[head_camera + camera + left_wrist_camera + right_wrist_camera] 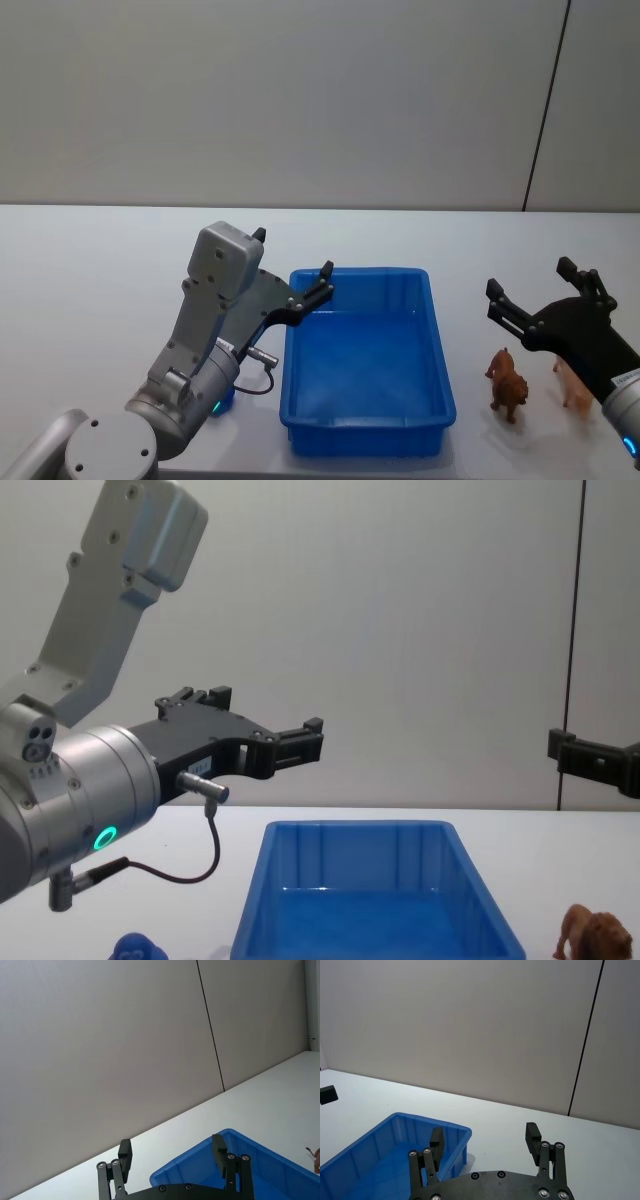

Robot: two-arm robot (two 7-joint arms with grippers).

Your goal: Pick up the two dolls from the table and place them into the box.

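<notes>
The blue box (360,272) stands on the white table (100,280) in front of me and holds nothing. A brown lion doll (507,383) stands to its right, and a pale pink doll (573,385) beside it is partly covered by my right arm. My right gripper (530,278) hovers open and empty above and behind these two. My left gripper (293,252) hangs open and empty over the box's far left corner. A rounded blue doll (138,948) lies low under the left arm. The chest view shows the lion (597,935) right of the box (360,826).
A grey wall with a dark vertical seam (545,110) stands behind the table. The bulky left arm housing (225,262) rises left of the box, with a cable (205,850) looping beneath it. White tabletop stretches to the far left and behind the box.
</notes>
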